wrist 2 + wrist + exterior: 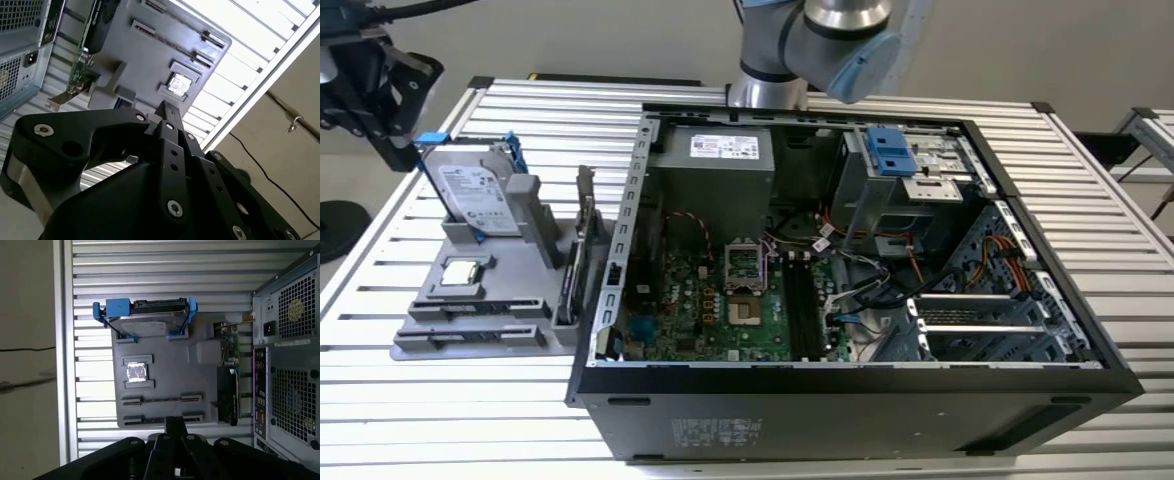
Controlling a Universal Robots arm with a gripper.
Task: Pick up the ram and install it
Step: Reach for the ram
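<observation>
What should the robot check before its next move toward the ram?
1. Gripper facing the gray holder: ok.
2. Ram standing in the holder's long slots: cannot tell, too thin edge-on.
3. Hard drive apart from those slots: ok, at the holder's opposite end.
4. Upright card apart from the gripper: ok, along the holder's side by the computer case.
5. Computer case open, motherboard showing: ok.

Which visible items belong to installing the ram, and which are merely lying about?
Job: ram, apparently edge-on in the grey holder; gripper; motherboard memory slots.
Lying about: hard drive in blue frame; processor chip; bracketed expansion card.
</observation>
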